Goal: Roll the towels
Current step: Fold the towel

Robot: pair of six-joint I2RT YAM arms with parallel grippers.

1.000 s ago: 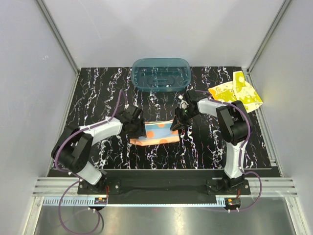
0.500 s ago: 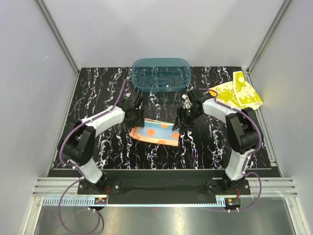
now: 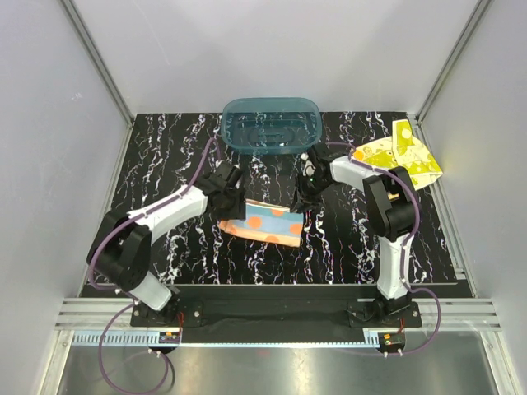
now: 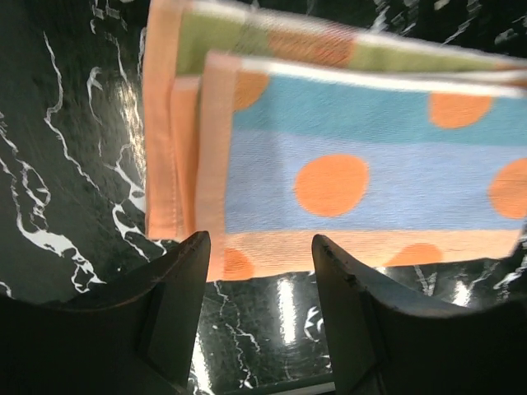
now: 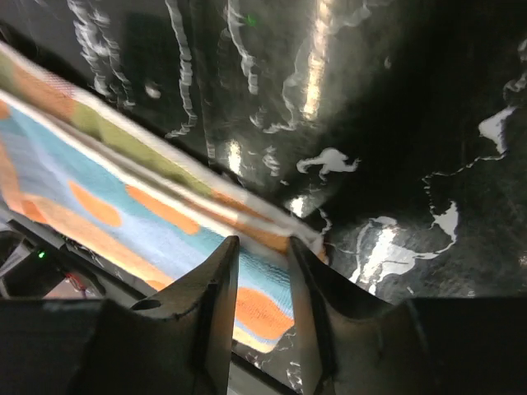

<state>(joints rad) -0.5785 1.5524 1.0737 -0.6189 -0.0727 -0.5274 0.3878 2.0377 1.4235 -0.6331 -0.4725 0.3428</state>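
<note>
1. Black marble table [image 3: 156, 156] with white veins fills your overhead view, boxed in by pale walls [image 3: 263, 49]. A teal tub [image 3: 271, 125] sits centred at the far edge.
2. You'll find the dotted towel [image 3: 265, 224] — light blue and yellow with orange dots — lying flat on the table between the two arms, nearer you than the tub and apart from it. It is folded, and its layered, orange-bordered edges show in the left wrist view.
3. Your left gripper [image 4: 259, 243] hovers at the towel's left end with its fingers about half open. Between them you see only the towel's border and bare table beneath, so it grasps nothing.
4. Your right gripper [image 5: 262, 243] is at the towel's far right corner. Its fingers stand close together with a narrow gap, and the cloth's edge runs right by the tips — the view is too oblique and blurred to tell whether they pinch it.
5. Your yellow towel [image 3: 401, 155], with pale shapes, lies loosely at the table's far right corner, well apart from both grippers.
</note>
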